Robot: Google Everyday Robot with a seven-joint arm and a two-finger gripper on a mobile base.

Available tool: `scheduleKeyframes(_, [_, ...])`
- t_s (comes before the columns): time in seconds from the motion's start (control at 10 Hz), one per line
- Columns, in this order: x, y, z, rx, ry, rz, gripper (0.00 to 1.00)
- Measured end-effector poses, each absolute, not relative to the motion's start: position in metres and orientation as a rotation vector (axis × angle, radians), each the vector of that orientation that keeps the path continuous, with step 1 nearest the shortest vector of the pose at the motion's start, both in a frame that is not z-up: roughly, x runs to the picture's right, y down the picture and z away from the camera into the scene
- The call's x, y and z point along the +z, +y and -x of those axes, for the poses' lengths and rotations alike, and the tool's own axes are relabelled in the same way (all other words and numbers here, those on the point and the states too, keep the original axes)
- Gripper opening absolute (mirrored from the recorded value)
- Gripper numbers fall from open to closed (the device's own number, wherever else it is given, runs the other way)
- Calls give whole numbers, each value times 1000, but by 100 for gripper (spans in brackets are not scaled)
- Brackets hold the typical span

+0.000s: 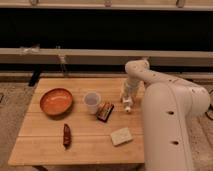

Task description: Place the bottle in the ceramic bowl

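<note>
The bottle (128, 104) is small, whitish and partly clear, and lies near the right edge of the wooden table (75, 147). My gripper (128, 95) comes down from the arm on the right and sits right at the bottle, hiding some of it. The ceramic bowl (56, 101), orange-red inside with a darker rim, sits empty at the table's left, well away from the gripper.
A short white cup (92, 102) stands between bowl and bottle. A dark packet (105, 111) lies beside the cup. A flat beige block (121, 136) lies near the front right, and a red-brown stick-shaped item (66, 135) near the front left. My arm's bulk (170, 125) covers the table's right side.
</note>
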State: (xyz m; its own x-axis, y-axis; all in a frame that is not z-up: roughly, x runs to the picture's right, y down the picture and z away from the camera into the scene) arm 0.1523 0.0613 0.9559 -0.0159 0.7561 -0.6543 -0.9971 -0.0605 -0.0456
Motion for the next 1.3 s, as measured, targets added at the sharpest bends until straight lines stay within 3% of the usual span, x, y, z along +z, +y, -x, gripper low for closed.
scheduleKeyframes(0.4, [933, 38, -138, 1484, 504, 535, 13])
scheduleKeyframes(0.6, [909, 9, -110, 1409, 487, 484, 0])
scheduleKeyframes(1.3, [863, -52, 37, 1026, 387, 429, 0])
